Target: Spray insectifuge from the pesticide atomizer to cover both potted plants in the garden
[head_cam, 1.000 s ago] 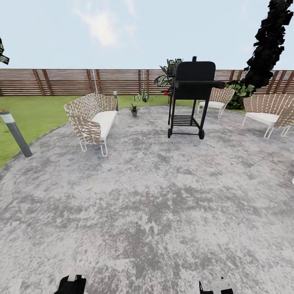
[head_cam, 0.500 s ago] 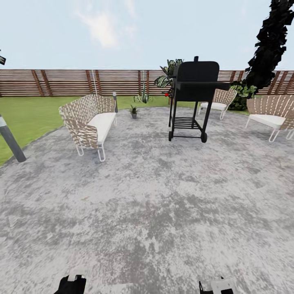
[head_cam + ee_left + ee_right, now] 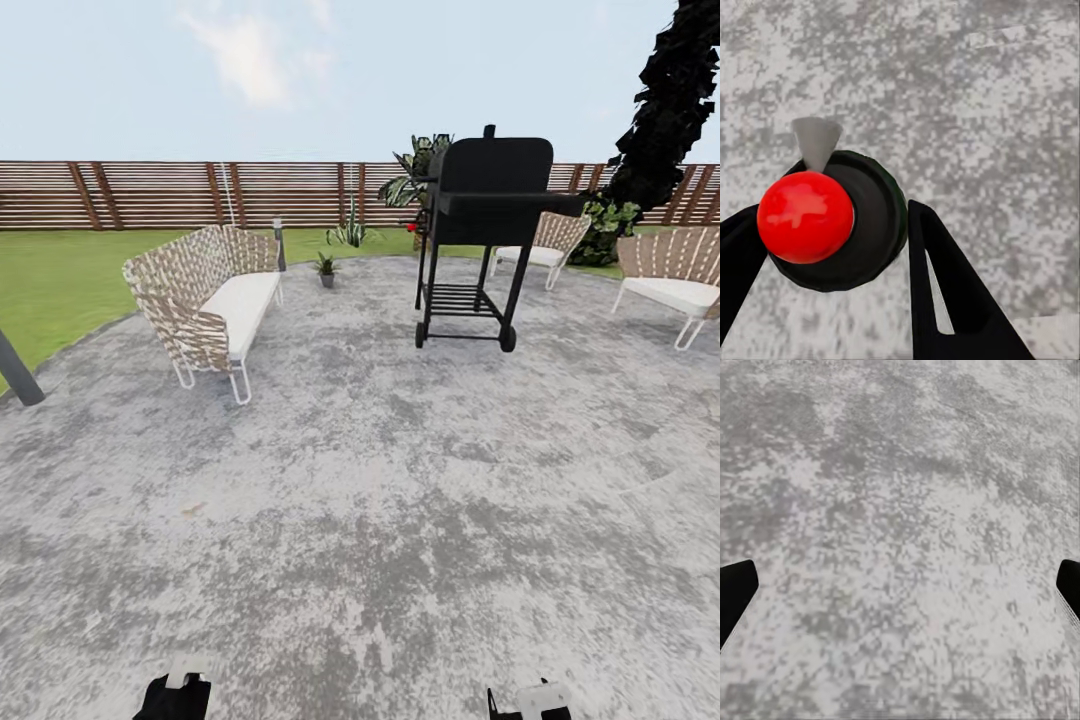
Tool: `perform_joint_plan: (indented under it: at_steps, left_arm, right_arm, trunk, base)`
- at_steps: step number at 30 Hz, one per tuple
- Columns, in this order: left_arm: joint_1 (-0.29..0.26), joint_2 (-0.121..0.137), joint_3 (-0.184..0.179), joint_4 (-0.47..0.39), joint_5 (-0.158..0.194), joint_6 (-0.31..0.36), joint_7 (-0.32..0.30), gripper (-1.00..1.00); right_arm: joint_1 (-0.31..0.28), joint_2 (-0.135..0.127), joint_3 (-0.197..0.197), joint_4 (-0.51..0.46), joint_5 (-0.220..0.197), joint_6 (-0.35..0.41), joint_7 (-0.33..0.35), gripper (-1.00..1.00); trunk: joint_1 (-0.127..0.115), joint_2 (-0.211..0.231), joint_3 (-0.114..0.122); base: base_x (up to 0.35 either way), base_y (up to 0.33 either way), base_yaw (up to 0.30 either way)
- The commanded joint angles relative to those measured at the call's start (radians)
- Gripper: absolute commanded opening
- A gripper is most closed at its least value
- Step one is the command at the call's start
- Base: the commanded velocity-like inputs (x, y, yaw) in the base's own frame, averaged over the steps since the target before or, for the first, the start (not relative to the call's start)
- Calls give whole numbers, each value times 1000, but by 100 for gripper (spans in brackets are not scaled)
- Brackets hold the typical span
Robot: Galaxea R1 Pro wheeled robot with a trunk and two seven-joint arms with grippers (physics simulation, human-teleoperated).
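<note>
In the left wrist view my left gripper (image 3: 832,214) is shut on the pesticide atomizer (image 3: 870,225). I see it from above as a dark round body with a red dome and a grey nozzle, held over the grey patio. My right gripper (image 3: 900,577) is open, with only paving between its black fingertips (image 3: 735,585). In the head view both wrists show at the bottom edge. A small potted plant (image 3: 326,268) stands at the patio's far edge, well ahead of me. The garden lawn (image 3: 60,280) lies at the left.
A woven sofa (image 3: 205,300) stands ahead on the left and a black wheeled grill (image 3: 480,240) ahead on the right. Woven chairs (image 3: 675,275) sit at the far right. A brown slatted fence (image 3: 200,195) closes the back. A grey post (image 3: 18,375) leans at the left edge.
The whole head view has shifted as the robot rolled forward. The sofa and grill look nearer, and the grey post has slid toward the left edge. The wrists kept their place in the picture.
</note>
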Motion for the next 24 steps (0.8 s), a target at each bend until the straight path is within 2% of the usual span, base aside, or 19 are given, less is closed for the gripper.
perform_joint_plan:
  at_steps: [1,24]
  left_arm:
    - [-1,1,-3,1,0,-3,-1,-100]
    - [-1,0,-5,1,0,-3,-1,-100]
  right_arm:
    - [-1,0,-4,1,11,-2,-7,100]
    - [-1,0,-4,2,11,-2,-7,100]
  trunk:
    - [0,0,-1]
    - [0,0,-1]
  base:
    - [338,0,0]
    - [338,0,0]
